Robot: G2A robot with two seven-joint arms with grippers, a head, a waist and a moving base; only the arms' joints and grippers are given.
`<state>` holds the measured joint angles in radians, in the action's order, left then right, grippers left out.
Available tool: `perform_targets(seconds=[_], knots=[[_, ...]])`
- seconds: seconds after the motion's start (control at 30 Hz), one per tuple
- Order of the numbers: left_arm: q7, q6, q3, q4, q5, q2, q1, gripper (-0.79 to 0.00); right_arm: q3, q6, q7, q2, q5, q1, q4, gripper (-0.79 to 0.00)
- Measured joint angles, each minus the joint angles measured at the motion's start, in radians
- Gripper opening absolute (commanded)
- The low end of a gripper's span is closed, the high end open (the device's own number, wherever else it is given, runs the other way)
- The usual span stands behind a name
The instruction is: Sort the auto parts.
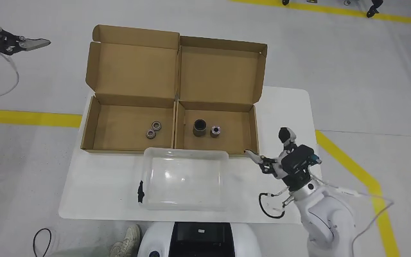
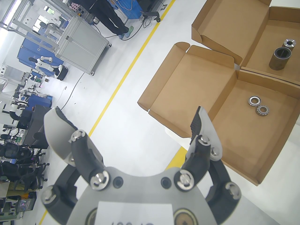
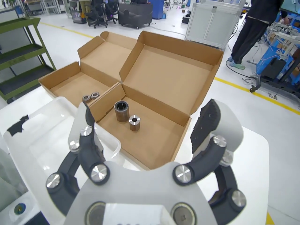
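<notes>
With the tray [image 1: 183, 180] seemingly emptied, we are holding the left claw [image 2: 127, 118] and right claw [image 3: 147, 111] apart, empty, and advising a high retreat clear of the right box [image 1: 236, 128].

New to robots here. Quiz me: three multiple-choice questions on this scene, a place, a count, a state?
1. Where do the two bearings lie? A in the clear tray; B on the bare table; C alone in a cardboard box.
2. How many metal parts in all? A two; B four; C six.
3. The right gripper is: A open, empty; B shut on a bearing; C shut on the tray's rim.
Answers: C, their box holds nothing else; B, two bearings, sleeve, small cylinder; A, fingers apart, nothing between.
</notes>
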<state>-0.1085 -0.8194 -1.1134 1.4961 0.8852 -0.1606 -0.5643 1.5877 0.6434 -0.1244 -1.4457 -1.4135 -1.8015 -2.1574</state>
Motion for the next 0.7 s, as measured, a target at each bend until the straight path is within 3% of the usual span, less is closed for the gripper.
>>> perform_targets(seconds=[0.17, 0.4, 0.7], knots=[[0.0, 0.0, 0.0, 0.0, 0.0, 0.0, 0.0, 0.0, 0.091, 0.128, -0.026, 0.021, 0.028, -0.058, -0.055, 0.0], [0.0, 0.0, 0.0, 0.0, 0.0, 0.0, 0.0, 0.0, 0.208, 0.207, -0.007, 0.04, 0.095, -0.118, -0.071, 0.0], [0.0, 0.0, 0.0, 0.0, 0.0, 0.0, 0.0, 0.0, 0.352, 0.31, 0.102, 0.063, 0.188, -0.162, -0.007, 0.0]])
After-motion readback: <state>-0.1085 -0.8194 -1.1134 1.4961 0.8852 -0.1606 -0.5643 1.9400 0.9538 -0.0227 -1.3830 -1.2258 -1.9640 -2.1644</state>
